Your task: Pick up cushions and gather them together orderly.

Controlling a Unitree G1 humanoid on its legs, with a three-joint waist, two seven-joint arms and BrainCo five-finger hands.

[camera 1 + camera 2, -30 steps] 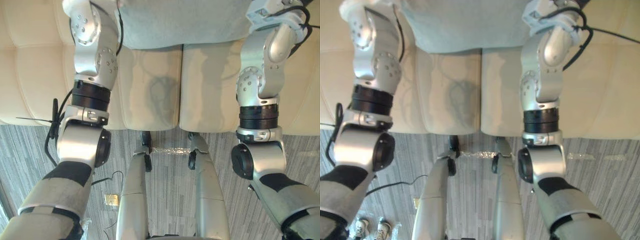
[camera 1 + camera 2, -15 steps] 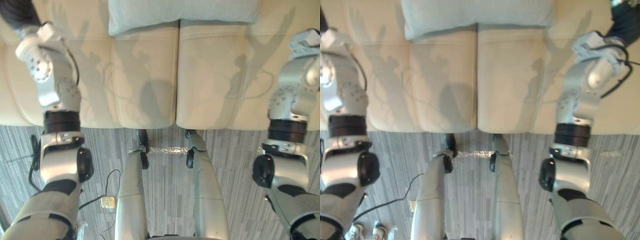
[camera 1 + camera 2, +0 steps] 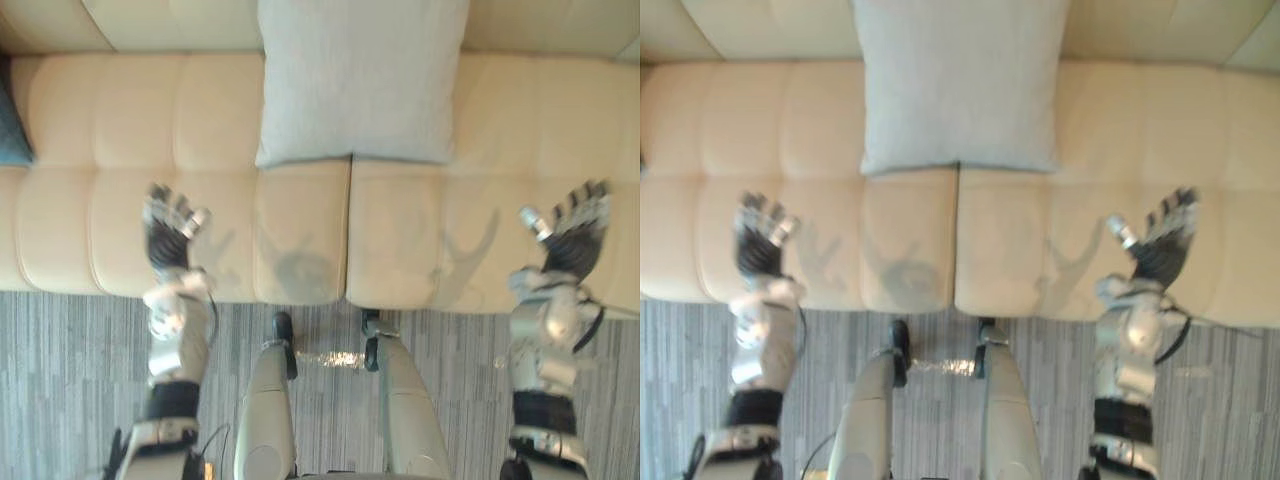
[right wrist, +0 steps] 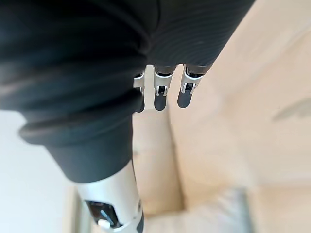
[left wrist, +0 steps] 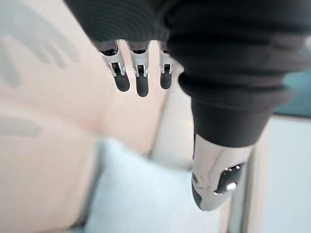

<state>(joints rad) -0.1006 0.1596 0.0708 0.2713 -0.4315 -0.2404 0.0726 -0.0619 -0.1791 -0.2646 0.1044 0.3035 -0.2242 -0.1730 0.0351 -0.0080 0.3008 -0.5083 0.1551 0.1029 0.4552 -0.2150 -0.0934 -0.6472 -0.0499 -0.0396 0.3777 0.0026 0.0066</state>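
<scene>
Grey square woven cushion (image 3: 355, 80) rests on tufted cream sofa (image 3: 100, 150).

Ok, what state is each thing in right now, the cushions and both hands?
light grey cushion: at the sofa's middle, across the seat seam, no hand on it.
dark teal cushion: at the sofa's left end, mostly cut off, untouched.
left hand: open, fingers spread, holding nothing.
right hand: open, fingers spread, holding nothing.

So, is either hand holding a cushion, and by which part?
Nothing is held. The left hand and the right hand are both open over the sofa, well apart from the pale grey cushion between them.
</scene>
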